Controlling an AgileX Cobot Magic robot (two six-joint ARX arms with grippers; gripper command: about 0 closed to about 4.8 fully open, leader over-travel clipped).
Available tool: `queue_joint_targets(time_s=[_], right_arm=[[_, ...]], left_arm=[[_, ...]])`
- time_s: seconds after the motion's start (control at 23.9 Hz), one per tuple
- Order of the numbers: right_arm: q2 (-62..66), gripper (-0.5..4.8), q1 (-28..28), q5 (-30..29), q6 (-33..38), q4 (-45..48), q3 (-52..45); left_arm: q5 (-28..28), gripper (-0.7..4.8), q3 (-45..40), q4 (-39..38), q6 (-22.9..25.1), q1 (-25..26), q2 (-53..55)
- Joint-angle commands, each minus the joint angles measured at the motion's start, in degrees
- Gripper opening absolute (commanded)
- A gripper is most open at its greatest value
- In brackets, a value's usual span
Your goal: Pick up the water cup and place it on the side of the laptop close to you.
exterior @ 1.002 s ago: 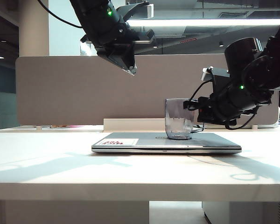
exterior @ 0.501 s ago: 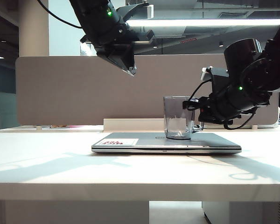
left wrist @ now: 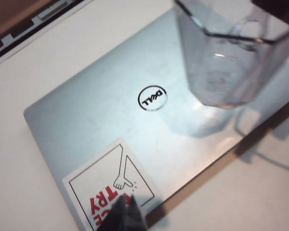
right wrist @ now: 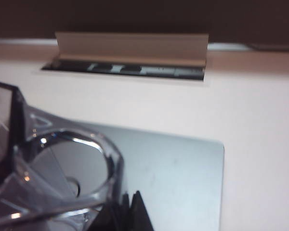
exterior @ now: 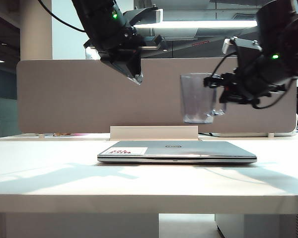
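A: Spotted the cup (exterior: 198, 99) where?

B: Right off the laptop (exterior: 176, 151), hanging upright in the air at about one o'clock from the lid's round logo (exterior: 172, 146), with nothing under its base.

A: Held how?

B: Pinched by the right gripper (exterior: 222, 95) at the handle (exterior: 218, 109), on the cup's three o'clock side. Jaws clamped narrow on that angular loop.

A: And the left gripper (exterior: 137, 77)?

B: Parked high at about eleven o'clock above the lid, tips pressed together, carrying nothing.

A: Looked like what sort of thing to handle?

B: Clear and grey-tinted, with faceted walls and a thick base. Seemed empty. Judged stiff, smooth and slippery, and probably breakable if knocked. Likely bottom-heavy too, so apt to swing or twist in a handle-only hold.

A: Saw a better place to grip?

B: Judged not. Flat edges on the handle for the pads, slick and broad walls everywhere else.

A: And the lid?

B: Thin, flat, silver-grey with a dull sheen, plus a white sticker (exterior: 123, 150) with red print at nine o'clock from the logo. Noted pale matte table (exterior: 49, 173) at six o'clock of the laptop, judged the proper landing spot.
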Motion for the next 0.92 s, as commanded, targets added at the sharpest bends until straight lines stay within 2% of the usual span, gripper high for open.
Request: queue_joint_targets(time_s=[0.04,0.29,0.5,0.92], right_arm=[[-5.6,-0.02,0.0,-0.2,-0.1,1.7,-5.9],[-11.2,-0.02,3.1,0.5,1.5,1.1,-13.1],[-11.2,-0.02,11.4,6.3,1.5,1.2,-15.7],[-11.2,-0.02,11.9,6.6,3.9,6.3,-23.2]], left_arm=[[0.1,-0.04,0.2,-1.5,0.0,0.0,-0.3],[0.1,-0.04,0.2,-3.5,-0.2,-0.1,-1.3],[0.1,-0.04,0.2,-5.1,-0.2,-0.1,-3.0],[0.1,-0.04,0.2,-6.4,0.0,-0.1,-4.8]])
